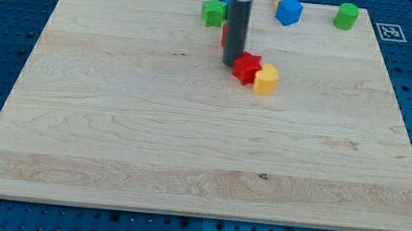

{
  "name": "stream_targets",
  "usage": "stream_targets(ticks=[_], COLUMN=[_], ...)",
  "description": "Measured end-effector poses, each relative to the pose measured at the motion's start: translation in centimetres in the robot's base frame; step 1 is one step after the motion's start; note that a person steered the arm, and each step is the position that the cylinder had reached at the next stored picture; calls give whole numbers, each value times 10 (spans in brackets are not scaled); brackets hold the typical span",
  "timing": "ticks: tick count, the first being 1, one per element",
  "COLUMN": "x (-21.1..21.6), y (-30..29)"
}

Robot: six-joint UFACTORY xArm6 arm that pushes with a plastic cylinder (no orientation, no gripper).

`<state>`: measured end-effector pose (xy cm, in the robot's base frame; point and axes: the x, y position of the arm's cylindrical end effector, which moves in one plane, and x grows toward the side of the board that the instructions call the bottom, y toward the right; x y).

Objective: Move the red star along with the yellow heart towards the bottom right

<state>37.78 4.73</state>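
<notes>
While upright, my tip (231,63) touches red star (247,67) | yellow heart (266,79) adjoining

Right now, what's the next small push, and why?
Probably keep pushing toward the view's bottom right. My tip sits against the upper-left side of the red star, which touches the yellow heart on its lower right, so all three line up along that direction.

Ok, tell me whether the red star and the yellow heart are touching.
Touching. The camera view shows the red star pressed against the yellow heart with no board visible between them; my tip sits at the star's left edge.
</notes>
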Motion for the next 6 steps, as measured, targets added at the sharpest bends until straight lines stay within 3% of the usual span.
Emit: stream_targets(ticks=[2,6], x=[27,26], y=[90,81])
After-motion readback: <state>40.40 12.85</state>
